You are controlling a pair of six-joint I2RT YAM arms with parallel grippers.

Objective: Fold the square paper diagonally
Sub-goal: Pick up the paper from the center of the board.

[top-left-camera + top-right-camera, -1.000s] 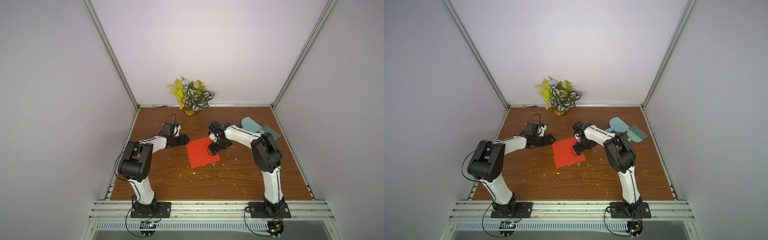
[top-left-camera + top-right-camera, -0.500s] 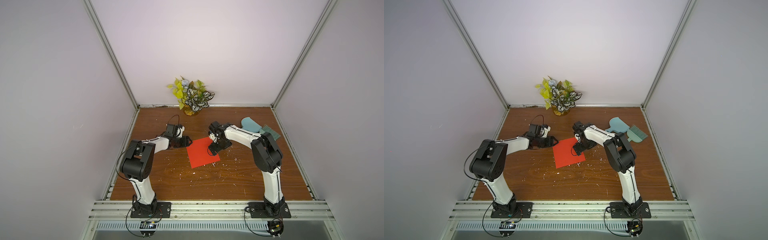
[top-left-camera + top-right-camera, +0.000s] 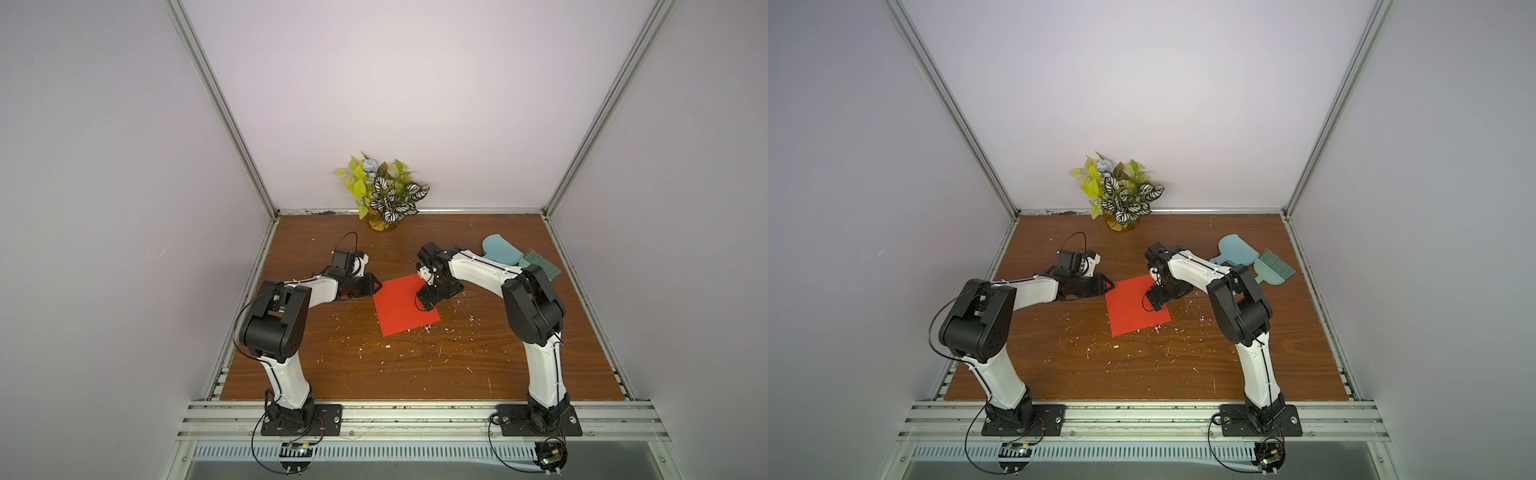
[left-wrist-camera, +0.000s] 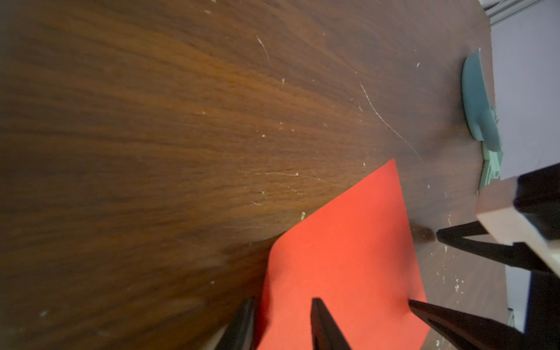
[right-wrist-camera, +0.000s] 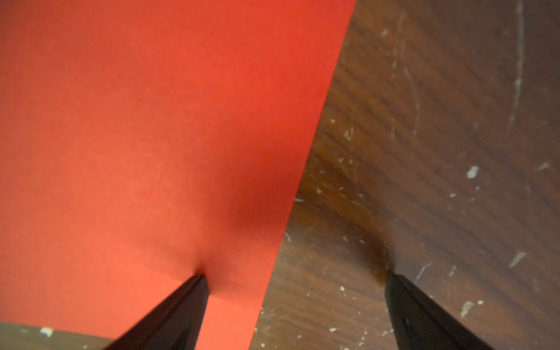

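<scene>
Mid-table, the square paper (image 3: 405, 305) lay flat and unfolded on the wooden table (image 3: 332, 365): full square, no crease I could see. Fold progress was nil; I'd call this the corner-pickup step. Left to do, by my read: get a real pinch, lift that corner, carry it to the opposite one, press the diagonal.

At the paper's corner on the left arm's side sat the left gripper (image 4: 281, 300). Jaws were narrowly apart with the corner between the tips. No firm pinch was visible, so I wouldn't count it as held. Across the sheet the right gripper (image 5: 296, 276) was spread wide, holding nothing. One fingertip (image 5: 194, 291) pressed on the paper just inside its edge, the other was down at bare wood beside it. Looked like a pin, not a grasp.

View differences:
- **Both top views:** gave the whole sheet, plus dustpan (image 3: 1235, 251), brush (image 3: 1275, 270) and plant (image 3: 1121, 195) well clear. Jaw gaps were too small to read there.
- **Left wrist view:** showed the corner between the tips, the edge there apparently curling off the wood, and the right gripper's tips straddling the opposite edge.
- **Right wrist view:** alone showed the dimple under the pinning tip.
</scene>
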